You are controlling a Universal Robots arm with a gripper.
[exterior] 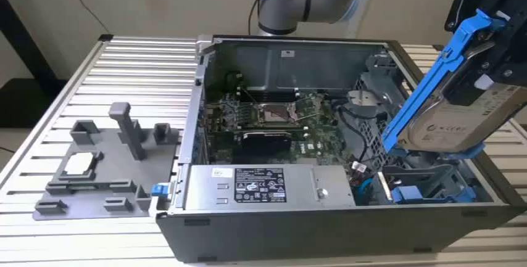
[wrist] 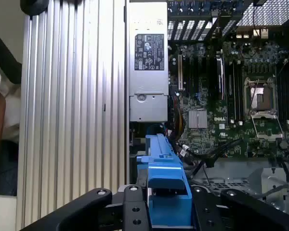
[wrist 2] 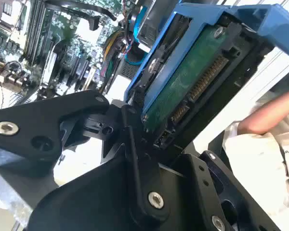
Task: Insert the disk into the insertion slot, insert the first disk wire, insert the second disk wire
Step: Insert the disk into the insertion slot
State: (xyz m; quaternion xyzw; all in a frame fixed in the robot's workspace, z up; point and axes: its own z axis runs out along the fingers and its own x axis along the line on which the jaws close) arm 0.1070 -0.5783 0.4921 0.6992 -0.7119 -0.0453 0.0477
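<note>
Disk hangs tilted above the slot, clamped in our hand by its blue frame; we judge it heavy, rigid and shock-sensitive, best held by that frame, clear of the bare circuit board.

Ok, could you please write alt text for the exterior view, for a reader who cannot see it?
The gripper holds the disk, in its blue carrier, tilted above the exterior view's right end of an open computer case. The case lies on a ribbed metal table, its motherboard and power supply exposed; a grey fixture sits at the view's left.
</note>
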